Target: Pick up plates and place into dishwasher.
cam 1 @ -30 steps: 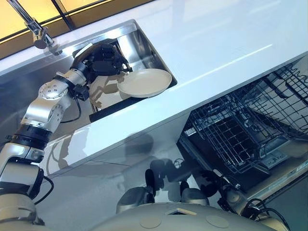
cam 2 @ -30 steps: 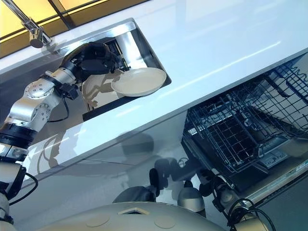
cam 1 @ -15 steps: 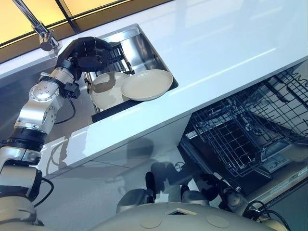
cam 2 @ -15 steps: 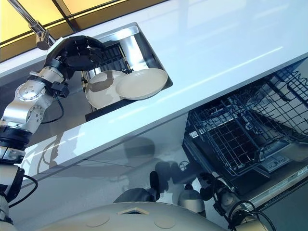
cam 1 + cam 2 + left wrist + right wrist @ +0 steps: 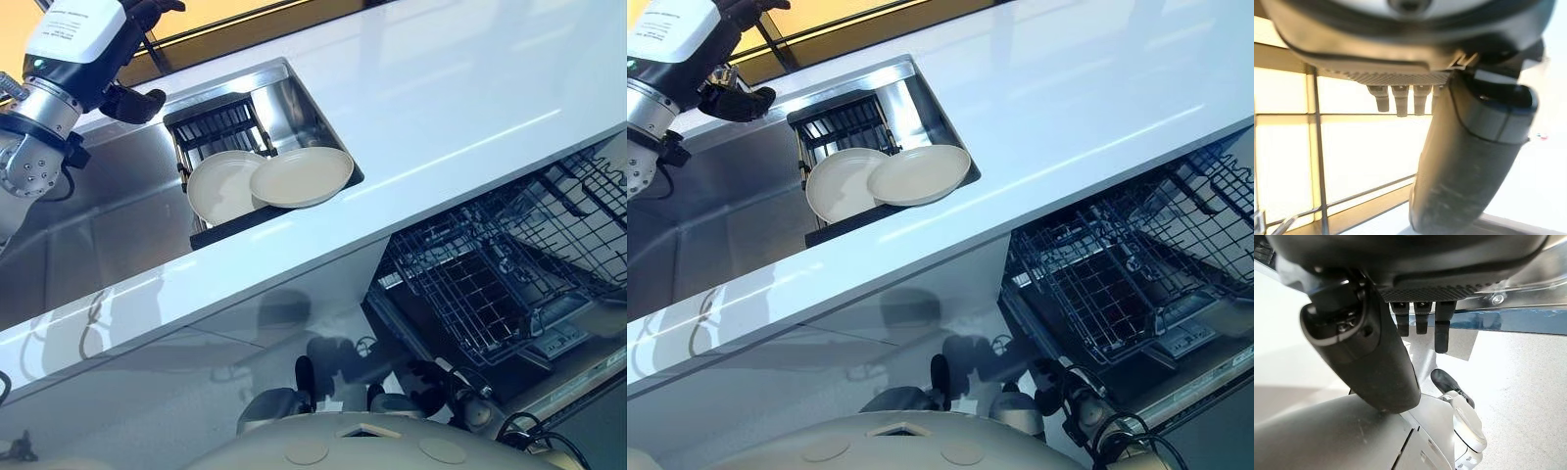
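Observation:
Two cream plates lie in the steel sink [image 5: 306, 110]. One plate [image 5: 217, 188] rests tilted, and the other plate [image 5: 304, 176] overlaps its right rim and leans toward the counter's edge. My left hand [image 5: 129, 101] is raised at the far upper left, well apart from the plates. It is open and empty, thumb [image 5: 1469, 166] stretched out. My right hand [image 5: 1371, 357] hangs low beside me over the floor, open and holding nothing. The dishwasher [image 5: 549, 333] stands open at the lower right with its wire rack [image 5: 470, 284] pulled out.
A black slatted rack [image 5: 217, 125] sits in the sink behind the plates. A wide white countertop [image 5: 441, 98] runs between the sink and the dishwasher. A second wire rack [image 5: 588, 186] shows above the lower one.
My left hand has come away from the plates and risen up and to the left, away from the sink. Both plates stay in the sink.

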### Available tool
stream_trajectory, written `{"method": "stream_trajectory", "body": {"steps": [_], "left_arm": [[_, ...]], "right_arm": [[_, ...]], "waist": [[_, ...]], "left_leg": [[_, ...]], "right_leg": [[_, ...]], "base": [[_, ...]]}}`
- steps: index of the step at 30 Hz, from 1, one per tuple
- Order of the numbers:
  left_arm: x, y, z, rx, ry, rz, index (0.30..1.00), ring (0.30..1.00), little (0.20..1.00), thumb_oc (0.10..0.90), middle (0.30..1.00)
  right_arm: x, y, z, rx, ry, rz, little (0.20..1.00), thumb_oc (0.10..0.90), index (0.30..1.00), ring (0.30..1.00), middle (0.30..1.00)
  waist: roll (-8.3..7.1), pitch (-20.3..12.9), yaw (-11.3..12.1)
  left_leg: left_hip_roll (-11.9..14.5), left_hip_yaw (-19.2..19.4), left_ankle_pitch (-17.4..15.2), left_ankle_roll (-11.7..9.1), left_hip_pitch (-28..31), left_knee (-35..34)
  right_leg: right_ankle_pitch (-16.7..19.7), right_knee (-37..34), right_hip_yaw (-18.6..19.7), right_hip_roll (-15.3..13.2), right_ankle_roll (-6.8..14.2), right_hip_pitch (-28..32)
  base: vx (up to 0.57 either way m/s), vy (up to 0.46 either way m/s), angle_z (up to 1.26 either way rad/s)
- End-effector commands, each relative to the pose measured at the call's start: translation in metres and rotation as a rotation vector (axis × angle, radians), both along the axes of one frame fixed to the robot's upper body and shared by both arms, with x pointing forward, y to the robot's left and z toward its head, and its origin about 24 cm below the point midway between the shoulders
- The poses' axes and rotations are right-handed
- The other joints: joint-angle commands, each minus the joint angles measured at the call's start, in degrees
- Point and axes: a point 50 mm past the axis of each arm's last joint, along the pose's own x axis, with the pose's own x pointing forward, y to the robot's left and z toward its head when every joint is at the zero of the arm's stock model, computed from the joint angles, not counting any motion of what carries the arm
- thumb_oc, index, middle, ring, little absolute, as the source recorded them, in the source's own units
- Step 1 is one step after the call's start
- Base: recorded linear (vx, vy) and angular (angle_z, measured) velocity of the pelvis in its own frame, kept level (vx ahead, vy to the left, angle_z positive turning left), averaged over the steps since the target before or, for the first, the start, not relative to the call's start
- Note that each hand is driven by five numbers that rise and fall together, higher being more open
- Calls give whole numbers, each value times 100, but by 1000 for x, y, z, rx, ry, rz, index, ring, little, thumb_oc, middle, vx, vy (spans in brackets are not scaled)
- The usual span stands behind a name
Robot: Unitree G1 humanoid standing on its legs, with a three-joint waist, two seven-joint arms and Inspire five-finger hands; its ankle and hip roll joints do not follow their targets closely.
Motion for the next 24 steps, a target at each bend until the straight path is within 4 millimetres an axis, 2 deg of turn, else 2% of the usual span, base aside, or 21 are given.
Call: {"method": "stream_trajectory", "body": {"steps": [1, 10, 16, 24], "left_arm": [[-11, 5, 71, 9, -289, 20, 900, 900, 900, 800, 900], [-12, 1, 44, 9, -227, -32, 900, 900, 900, 800, 900], [-12, -5, 18, 13, -168, -45, 900, 900, 900, 800, 900], [-11, -2, -17, 18, -103, -17, 900, 900, 900, 800, 900]], "right_arm": [[1, -30, 12, -81, -13, 19, 900, 800, 900, 900, 900], [2, -27, 11, -72, -16, 9, 900, 800, 900, 900, 900], [3, -26, 11, -68, -18, 9, 900, 800, 900, 900, 900], [1, -24, 9, -62, -21, 4, 900, 800, 900, 900, 900]], "waist": [[283, -270, 71], [259, -264, 107], [232, -252, 116], [189, -210, 125]], "left_leg": [[-120, 124, -1174, -94, 317, 335], [-124, 113, -1185, -93, 320, 335], [-116, 115, -1195, -88, 337, 317], [-116, 122, -1202, -73, 324, 326]], "right_leg": [[-141, 348, -110, 440, 50, -668], [-151, 348, -135, 433, 62, -657], [-160, 350, -138, 435, 70, -652], [-155, 365, -142, 439, 70, -667]], "base": [[0, 0, 0], [0, 0, 0], [0, 0, 0], [0, 0, 0]]}}
